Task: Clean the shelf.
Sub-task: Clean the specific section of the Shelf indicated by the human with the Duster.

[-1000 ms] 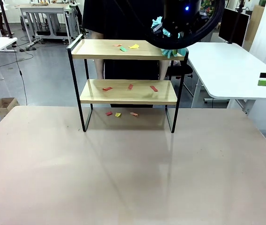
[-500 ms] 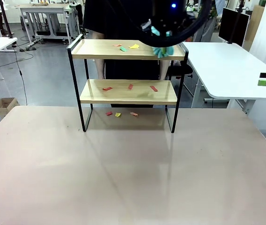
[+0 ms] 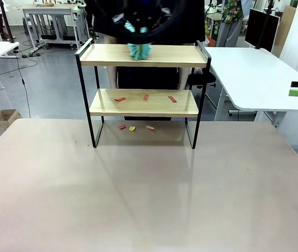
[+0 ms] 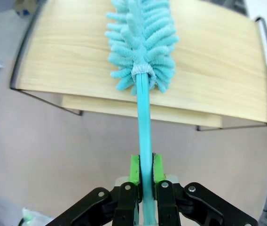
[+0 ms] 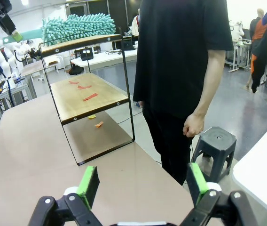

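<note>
Bristles of a teal duster lie on the top board of the shelf, with the fluffy head a little left of the board's middle in the front view. The left end effector is closed narrow on the duster's thin teal handle, one green pad touching each side of it. The handle runs straight up from the fingers to the head. In the front view that arm is a dark blur above the shelf.

The shelf stands upright on the far middle part of the tabletop, all four black legs on the surface. Three red scraps lie spread along its lower board. Three more bits of paper, one red, one yellow and one pinkish, lie on the tabletop beneath the shelf, between its legs.

The right end effector has its fingers spread wide with nothing between them. It sits well apart from the shelf and faces one of its narrow ends.

A person in black stands just behind the shelf, one hand hanging loose at the side. A dark stool stands on the floor near the person's legs.
</note>
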Robot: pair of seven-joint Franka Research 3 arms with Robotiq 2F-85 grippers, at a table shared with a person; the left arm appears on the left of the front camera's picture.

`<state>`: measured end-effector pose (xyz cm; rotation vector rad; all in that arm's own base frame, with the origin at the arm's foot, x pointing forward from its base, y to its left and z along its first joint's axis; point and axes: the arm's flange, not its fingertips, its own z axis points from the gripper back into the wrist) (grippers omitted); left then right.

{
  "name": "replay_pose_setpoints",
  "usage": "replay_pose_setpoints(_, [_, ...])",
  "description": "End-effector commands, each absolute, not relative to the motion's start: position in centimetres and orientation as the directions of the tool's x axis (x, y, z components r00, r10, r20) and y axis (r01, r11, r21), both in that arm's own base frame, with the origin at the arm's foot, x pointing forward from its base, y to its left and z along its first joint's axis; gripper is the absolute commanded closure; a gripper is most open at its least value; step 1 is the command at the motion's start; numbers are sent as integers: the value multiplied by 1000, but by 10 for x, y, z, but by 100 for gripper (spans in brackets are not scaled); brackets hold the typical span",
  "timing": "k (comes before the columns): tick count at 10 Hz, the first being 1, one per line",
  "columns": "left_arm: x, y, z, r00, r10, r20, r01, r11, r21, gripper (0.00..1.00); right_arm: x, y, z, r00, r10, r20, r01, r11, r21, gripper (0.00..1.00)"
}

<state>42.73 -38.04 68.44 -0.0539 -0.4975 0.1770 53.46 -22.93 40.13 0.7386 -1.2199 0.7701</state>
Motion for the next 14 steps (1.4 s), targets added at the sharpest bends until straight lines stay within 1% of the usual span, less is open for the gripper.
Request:
replay_pose_setpoints(1, [424, -334, 673, 873, 157, 462, -161, 986, -32, 87, 535, -227, 404, 163, 117, 980, -836, 544, 74, 0])
replay_pose_setpoints(3, [424, -296, 670, 868, 127, 481, -169, 985, 45, 87, 535, -227, 404, 163, 117, 980, -836, 544, 74, 0])
replay_pose_setpoints(6, [422, -242, 691, 852, 65, 519, -166, 975, 150, 87, 535, -227, 404, 163, 117, 980, -836, 544, 74, 0])
replay_pose_setpoints(8, [415, -238, 711, 826, 35, 563, -142, 979, 148, 87, 535, -227, 404, 163, 117, 980, -836, 544, 74, 0])
replay_pose_setpoints(9, [411, -244, 721, 806, 32, 591, -111, 989, 97, 87, 535, -227, 404, 163, 117, 980, -836, 544, 74, 0])
replay_pose_setpoints(10, [421, -247, 708, 852, 47, 521, -133, 983, 128, 87, 535, -227, 404, 163, 117, 980, -836, 544, 74, 0])
replay_pose_setpoints(14, [421, -247, 708, 852, 47, 521, -133, 983, 128, 87, 535, -227, 404, 163, 117, 980, -836, 544, 74, 0])
